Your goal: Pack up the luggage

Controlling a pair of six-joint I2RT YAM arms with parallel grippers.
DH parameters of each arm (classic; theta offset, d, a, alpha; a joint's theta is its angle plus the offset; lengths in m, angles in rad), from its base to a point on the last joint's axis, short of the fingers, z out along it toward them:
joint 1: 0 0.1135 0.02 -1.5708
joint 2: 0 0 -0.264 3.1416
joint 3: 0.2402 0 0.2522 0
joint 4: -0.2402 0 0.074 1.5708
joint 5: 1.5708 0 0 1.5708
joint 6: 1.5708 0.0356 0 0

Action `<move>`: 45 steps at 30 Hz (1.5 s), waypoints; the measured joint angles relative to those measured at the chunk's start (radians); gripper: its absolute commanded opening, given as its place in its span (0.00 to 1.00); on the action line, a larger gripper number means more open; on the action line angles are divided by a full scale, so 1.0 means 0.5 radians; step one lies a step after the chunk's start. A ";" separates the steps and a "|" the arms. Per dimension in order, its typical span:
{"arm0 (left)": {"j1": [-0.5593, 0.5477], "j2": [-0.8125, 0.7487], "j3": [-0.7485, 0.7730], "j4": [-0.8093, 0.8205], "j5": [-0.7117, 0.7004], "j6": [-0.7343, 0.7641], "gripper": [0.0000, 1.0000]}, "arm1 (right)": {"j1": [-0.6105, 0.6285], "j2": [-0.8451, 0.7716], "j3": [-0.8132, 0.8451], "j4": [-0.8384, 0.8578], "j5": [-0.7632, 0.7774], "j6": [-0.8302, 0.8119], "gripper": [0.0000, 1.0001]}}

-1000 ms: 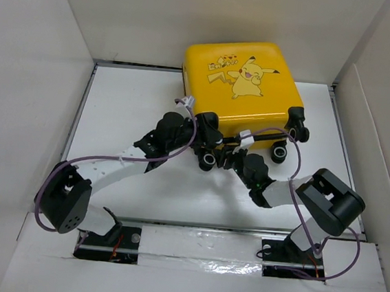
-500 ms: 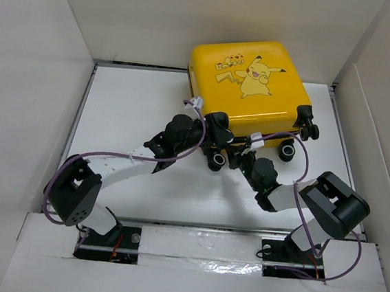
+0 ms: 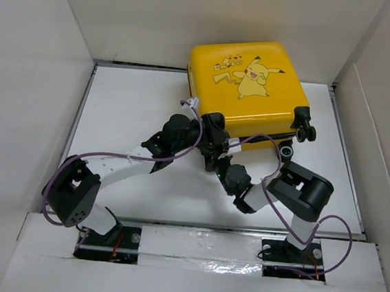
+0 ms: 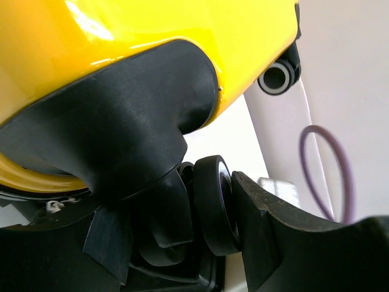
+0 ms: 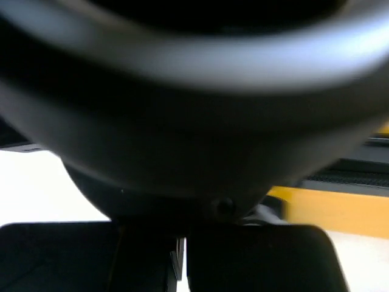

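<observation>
The luggage [image 3: 252, 86], a yellow hard-shell suitcase with a Pikachu print, lies shut and flat at the back of the white table, wheels toward me. My left gripper [image 3: 212, 142] is at its near-left corner, shut on a black caster wheel [image 4: 216, 204], with one finger [image 4: 273, 231] pressed on the wheel's face under the yellow shell [image 4: 121, 36]. My right gripper [image 3: 222, 164] sits just below that corner, shut with nothing between its fingers. In the right wrist view, the right gripper [image 5: 182, 261] faces a large blurred dark round shape, with a strip of yellow luggage [image 5: 340, 213] behind.
White walls box in the table on the left, back and right [image 3: 365, 141]. Two more black wheels [image 3: 302, 132] stick out at the luggage's near-right corner. Purple cables [image 3: 264, 142] loop over both arms. A metal rail [image 3: 201, 226] runs along the near edge.
The right arm has swung left and tucked in below the left gripper, and its gripper has shut. The luggage shifted slightly right and back a second ago, then stayed still.
</observation>
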 measured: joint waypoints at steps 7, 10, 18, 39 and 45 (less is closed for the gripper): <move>0.069 -0.036 -0.088 0.102 -0.017 -0.040 0.00 | 0.026 0.253 0.172 0.204 -0.019 0.187 0.00; 0.089 -0.039 -0.151 0.237 -0.060 -0.076 0.00 | 0.034 0.305 0.244 0.214 -0.014 0.205 0.00; 0.105 -0.046 -0.250 0.397 -0.050 -0.153 0.00 | 0.175 0.227 0.146 0.216 -0.256 0.234 0.61; 0.211 -0.201 -0.497 0.688 0.414 -0.215 0.66 | 0.099 -1.524 -0.160 -1.074 -0.161 -0.203 0.96; 0.219 -0.201 -0.498 0.690 0.436 -0.195 0.65 | -0.077 -1.360 0.004 -1.302 -0.192 -0.291 0.97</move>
